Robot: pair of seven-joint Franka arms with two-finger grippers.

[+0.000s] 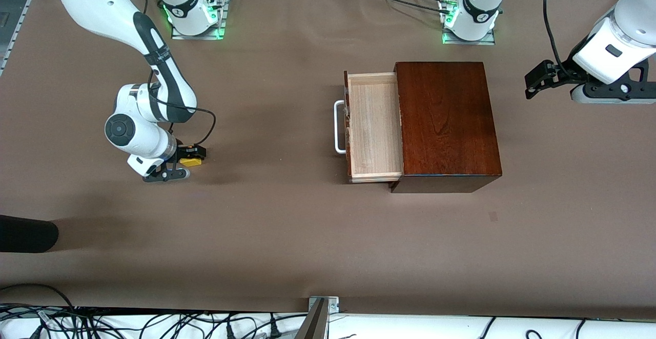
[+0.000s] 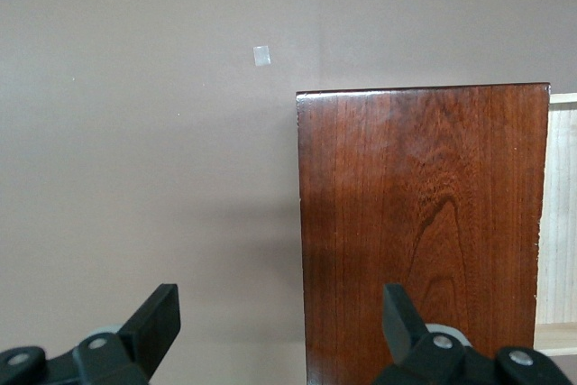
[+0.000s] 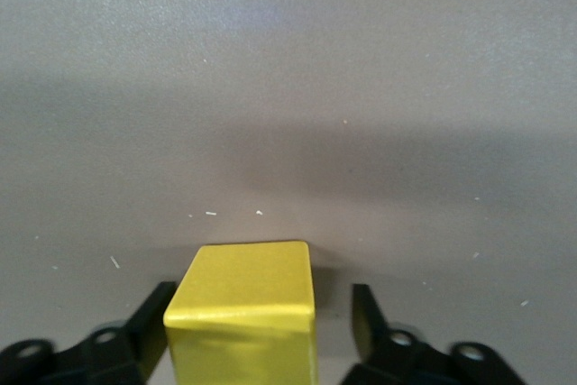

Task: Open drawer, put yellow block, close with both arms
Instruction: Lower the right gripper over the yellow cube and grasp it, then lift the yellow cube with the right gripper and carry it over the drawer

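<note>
From the front, the drawer (image 1: 374, 126) stood pulled out of the dark wooden box (image 1: 447, 123) toward the right arm's end of the table, while the right gripper (image 1: 187, 160) was low at the yellow block (image 1: 191, 162) on the table, well apart from the drawer. In the left wrist view, the left gripper (image 2: 279, 317) hung with its jaws wide and empty, over the box's (image 2: 424, 223) edge. In the right wrist view, the block (image 3: 245, 308) sat between the right gripper's fingers (image 3: 365, 317); one finger seemed to touch it, with a gap at the other, so the grip looked not complete.

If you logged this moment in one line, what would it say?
drawer: open, nothing in it | yellow block: on table, between right pincer fingers, gap one side | left pincer: open, waiting above box end
</note>
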